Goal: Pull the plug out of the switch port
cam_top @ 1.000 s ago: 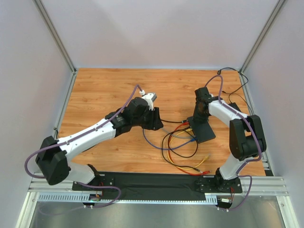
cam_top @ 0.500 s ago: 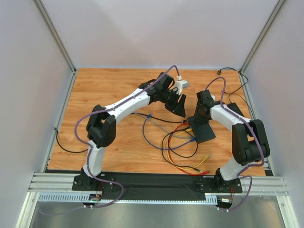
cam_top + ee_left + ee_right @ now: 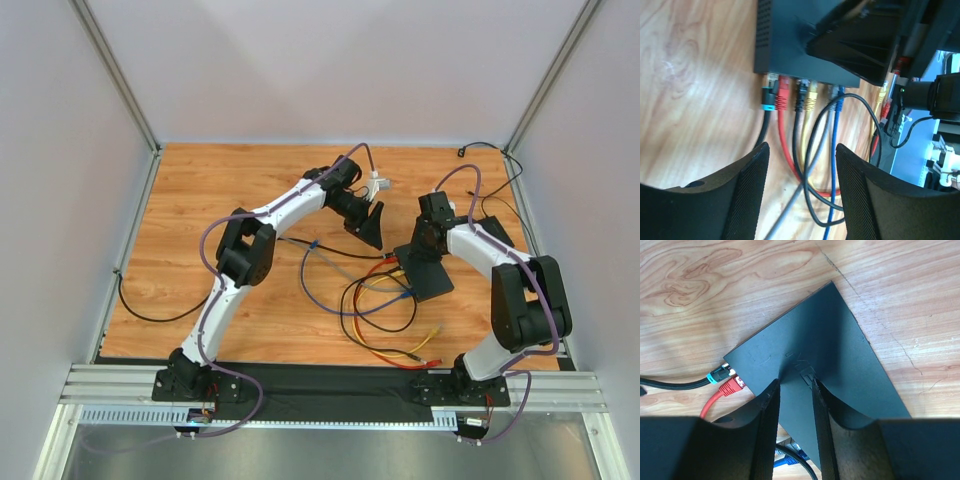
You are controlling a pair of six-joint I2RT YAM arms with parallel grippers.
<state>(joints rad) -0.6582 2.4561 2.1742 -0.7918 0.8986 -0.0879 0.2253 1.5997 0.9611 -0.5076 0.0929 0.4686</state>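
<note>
The flat black switch box (image 3: 430,275) lies right of centre; it also shows in the left wrist view (image 3: 785,35) and the right wrist view (image 3: 825,350). Several plugs sit in a row on its edge: a black one with a cyan clip (image 3: 769,95), red (image 3: 783,96), black (image 3: 801,95), yellow (image 3: 811,97), grey (image 3: 832,101) and blue (image 3: 839,103). My left gripper (image 3: 372,228) (image 3: 802,200) is open and empty, above the cables and short of the plugs. My right gripper (image 3: 425,245) (image 3: 796,385) rests its tips on the box top, jaws narrowly apart, holding nothing.
Coloured cables (image 3: 375,310) loop on the wood in front of the switch. A small black power brick (image 3: 492,224) with a thin black cord (image 3: 490,148) sits at the back right. A black cable (image 3: 150,312) lies at the left edge. Walls enclose the table.
My left arm has moved to the right and lower, its gripper now facing the switch's plug edge. The right arm and the switch have not moved.
</note>
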